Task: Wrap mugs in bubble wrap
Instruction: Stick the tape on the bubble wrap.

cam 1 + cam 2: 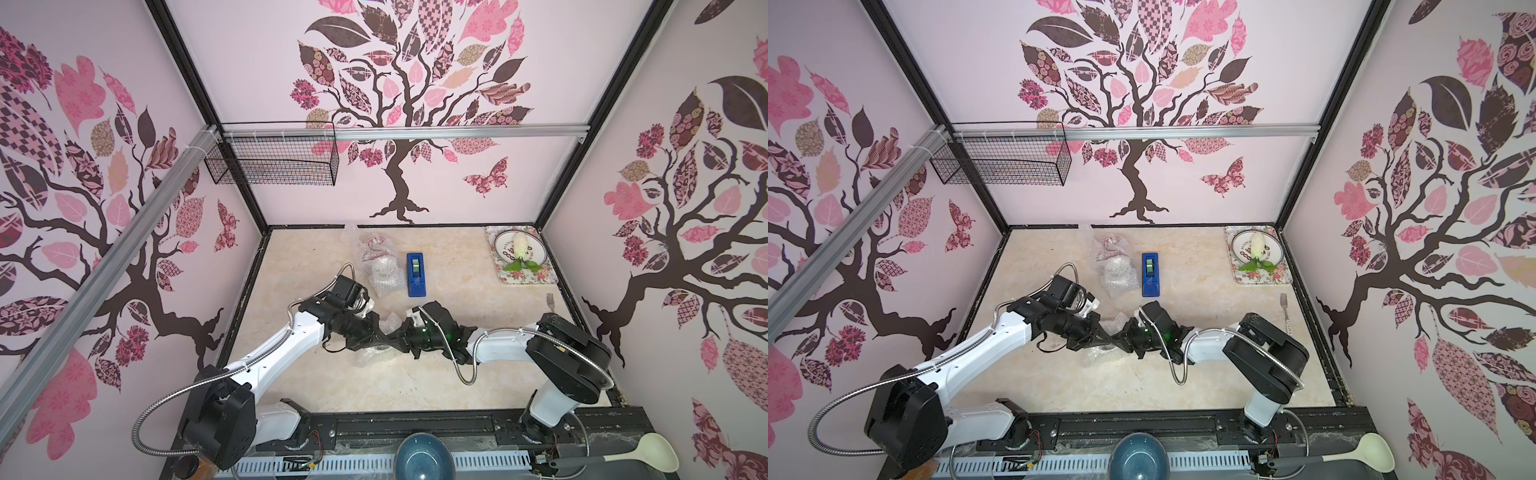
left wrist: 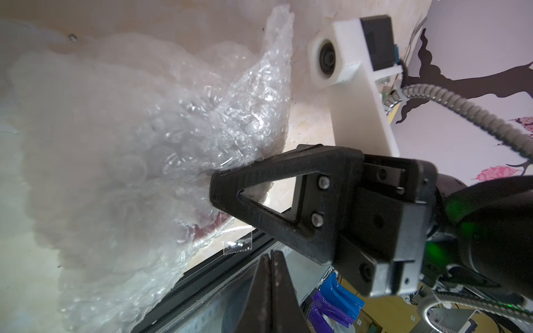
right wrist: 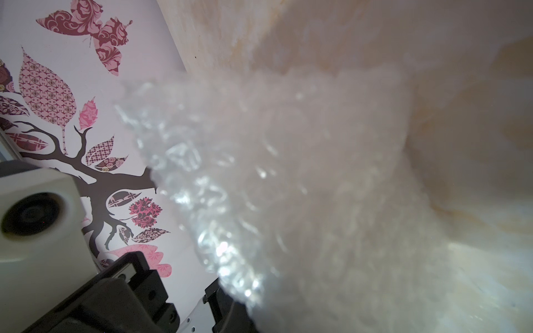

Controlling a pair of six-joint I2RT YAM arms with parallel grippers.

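Two mugs look done. At the back of the table (image 1: 457, 374) lie two bundles, side by side and touching. One is a red bundle (image 1: 371, 248), with red showing through its wrap. The other is a pale bundle (image 1: 386, 277), nearer the arms. The blue tape dispenser (image 1: 416, 275) stands just beside them.

The third job is going on in the middle of the table. Both arms meet there at a big puffy lump of bubble wrap (image 2: 129, 150). In the left wrist view a red patch (image 2: 206, 227) shows through the lump. So I think the last mug is inside, but the mug itself is hidden.

The right gripper (image 2: 215, 180) has its jaws pressed together on a fold of the bubble wrap, and it pinches that fold. The left gripper (image 2: 272, 259) has its jaws pressed together too, just beside the lump. I see nothing between them. A small piece of clear tape (image 2: 238, 244) sticks out from the edge of the wrap, near those jaws.

Here is what I think is left. The lump looks loose, and in both top views its edges spill out on the table under the arms. It likely needs to be folded snug and taped shut. Then all three mugs would be wrapped.
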